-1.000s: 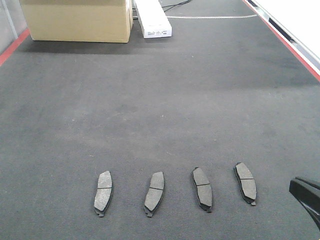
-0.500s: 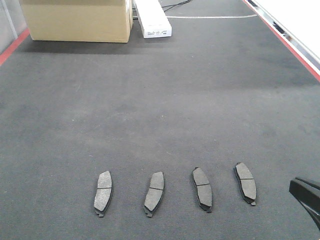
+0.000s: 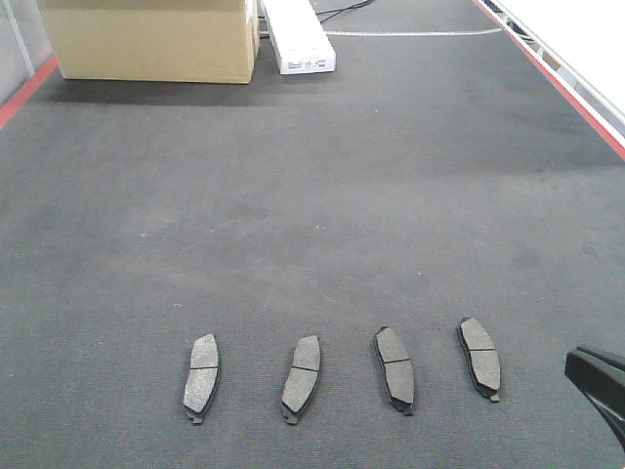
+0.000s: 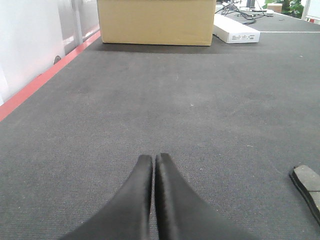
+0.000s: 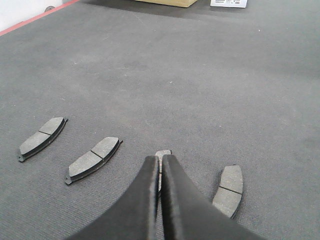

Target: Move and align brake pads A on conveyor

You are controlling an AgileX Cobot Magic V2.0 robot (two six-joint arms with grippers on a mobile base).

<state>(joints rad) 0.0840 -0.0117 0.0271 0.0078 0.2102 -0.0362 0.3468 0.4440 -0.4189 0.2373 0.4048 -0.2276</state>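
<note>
No change over the last second: four brake pads [image 3: 346, 366] in a row near conveyor [image 3: 312, 195] front edge, left gripper [image 4: 154, 159] and right gripper [image 5: 160, 160] both closed, empty — aligning looks done or not started.

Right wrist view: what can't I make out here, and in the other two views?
- Right wrist: the third brake pad is mostly covered by the shut right gripper.
- Left wrist: the shut left gripper shows only one pad, cut by the right edge.
- Front: the right gripper is cropped at the corner; the left gripper is out of frame. Print on the white box is too small.
</note>
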